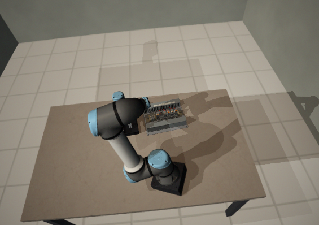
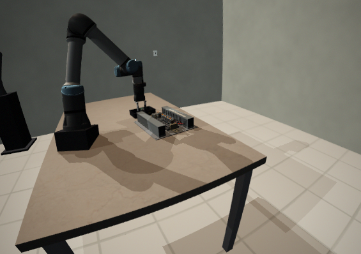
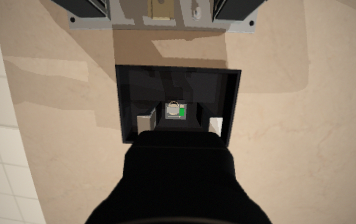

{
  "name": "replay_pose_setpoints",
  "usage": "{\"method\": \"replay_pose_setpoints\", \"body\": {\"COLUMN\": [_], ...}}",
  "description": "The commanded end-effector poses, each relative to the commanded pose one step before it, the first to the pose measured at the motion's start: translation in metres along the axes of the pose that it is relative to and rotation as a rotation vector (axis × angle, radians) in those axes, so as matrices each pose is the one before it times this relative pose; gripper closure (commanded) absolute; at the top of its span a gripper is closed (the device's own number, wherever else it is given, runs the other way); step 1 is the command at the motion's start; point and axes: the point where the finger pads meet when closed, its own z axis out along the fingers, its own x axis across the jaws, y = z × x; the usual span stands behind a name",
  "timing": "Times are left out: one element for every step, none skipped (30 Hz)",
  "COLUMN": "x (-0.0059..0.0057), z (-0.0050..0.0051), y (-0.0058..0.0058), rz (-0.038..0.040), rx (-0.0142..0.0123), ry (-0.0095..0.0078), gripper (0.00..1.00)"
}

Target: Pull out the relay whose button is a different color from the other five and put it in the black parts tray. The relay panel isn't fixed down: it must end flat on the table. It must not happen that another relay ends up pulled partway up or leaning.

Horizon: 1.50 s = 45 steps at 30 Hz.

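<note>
Relay [image 3: 175,110], pale top, green patch

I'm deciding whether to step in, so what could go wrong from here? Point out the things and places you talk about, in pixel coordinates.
The open pincer [image 2: 141,103] [image 3: 179,109] is low over the black tray [image 2: 132,113] [image 3: 178,69], its fingers on either side of the relay [image 3: 173,110] with the green patch. Rising at a slant, a finger might brush that relay or catch the tray's wall. The panel [image 1: 167,130] [image 2: 151,130] [image 3: 90,24] lies close beside the tray, so a low sideways swing could knock it.
</note>
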Motion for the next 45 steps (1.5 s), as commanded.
{"method": "replay_pose_setpoints", "body": {"x": [-0.00182, -0.00001, 0.00000, 0.00000, 0.00000, 0.00000, 0.00000, 0.00000, 0.00000, 0.00000, 0.00000, 0.00000, 0.00000, 0.00000, 0.00000, 0.00000, 0.00000, 0.00000, 0.00000, 0.00000, 0.00000, 0.00000, 0.00000, 0.00000, 0.00000, 0.00000, 0.00000, 0.00000, 0.00000, 0.00000, 0.00000, 0.00000, 0.00000, 0.00000, 0.00000, 0.00000, 0.00000, 0.00000, 0.00000, 0.00000, 0.00000, 0.00000, 0.00000, 0.00000, 0.00000], "z": [-0.00493, -0.00050, -0.00050, -0.00050, -0.00050, -0.00049, -0.00049, -0.00049, -0.00048, -0.00048, 0.00000, 0.00000, -0.00047, -0.00047, -0.00046, -0.00045, -0.00045, -0.00044, -0.00043, -0.00043, -0.00042, -0.00042, -0.00041, -0.00040, -0.00039, -0.00038, -0.00037, 0.00000, 0.00000, -0.00035, -0.00034, -0.00033, -0.00032, -0.00031, -0.00030, -0.00029, -0.00027, -0.00026, -0.00025, -0.00024, -0.00022, -0.00021, -0.00020, -0.00019, 0.00000], "y": [-0.00029, 0.00000, 0.00000, 0.00000, 0.00000, 0.00000, 0.00000, 0.00000, 0.00000, 0.00000, 0.00000, 0.00000, 0.00000, 0.00000, 0.00000, 0.00000, 0.00000, 0.00000, 0.00000, 0.00000, 0.00000, 0.00000, 0.00000, 0.00000, 0.00000, 0.00000, 0.00000, 0.00000, 0.00000, 0.00000, 0.00000, 0.00000, 0.00000, 0.00000, 0.00000, 0.00000, 0.00000, 0.00000, 0.00000, 0.00000, 0.00000, 0.00000, 0.00000, 0.00000, 0.00000], "rz": [-0.00051, 0.00000, 0.00000, 0.00000, 0.00000, 0.00000, 0.00000, 0.00000, 0.00000, 0.00000, 0.00000, 0.00000, 0.00000, 0.00000, 0.00000, 0.00000, 0.00000, 0.00000, 0.00000, 0.00000, 0.00000, 0.00000, 0.00000, 0.00000, 0.00000, 0.00000, 0.00000, 0.00000, 0.00000, 0.00000, 0.00000, 0.00000, 0.00000, 0.00000, 0.00000, 0.00000, 0.00000, 0.00000, 0.00000, 0.00000, 0.00000, 0.00000, 0.00000, 0.00000, 0.00000], "rx": [0.00015, 0.00000, 0.00000, 0.00000, 0.00000, 0.00000, 0.00000, 0.00000, 0.00000, 0.00000, 0.00000, 0.00000, 0.00000, 0.00000, 0.00000, 0.00000, 0.00000, 0.00000, 0.00000, 0.00000, 0.00000, 0.00000, 0.00000, 0.00000, 0.00000, 0.00000, 0.00000, 0.00000, 0.00000, 0.00000, 0.00000, 0.00000, 0.00000, 0.00000, 0.00000, 0.00000, 0.00000, 0.00000, 0.00000, 0.00000, 0.00000, 0.00000, 0.00000, 0.00000, 0.00000], "ry": [-0.00470, 0.00000, 0.00000, 0.00000, 0.00000, 0.00000, 0.00000, 0.00000, 0.00000, 0.00000, 0.00000, 0.00000, 0.00000, 0.00000, 0.00000, 0.00000, 0.00000, 0.00000, 0.00000, 0.00000, 0.00000, 0.00000, 0.00000, 0.00000, 0.00000, 0.00000, 0.00000, 0.00000, 0.00000, 0.00000, 0.00000, 0.00000, 0.00000, 0.00000, 0.00000, 0.00000, 0.00000, 0.00000, 0.00000, 0.00000, 0.00000, 0.00000, 0.00000, 0.00000, 0.00000], "gripper": [0.02, 0.02, 0.02, 0.02, 0.02, 0.02, 0.02, 0.02, 0.02, 0.02, 0.02, 0.02, 0.02, 0.02, 0.02, 0.02, 0.02, 0.02, 0.02, 0.02, 0.02, 0.02, 0.02, 0.02, 0.02, 0.02, 0.02, 0.02, 0.02, 0.02, 0.02, 0.02, 0.02, 0.02, 0.02, 0.02, 0.02, 0.02, 0.02, 0.02, 0.02, 0.02, 0.02, 0.02, 0.02]}}
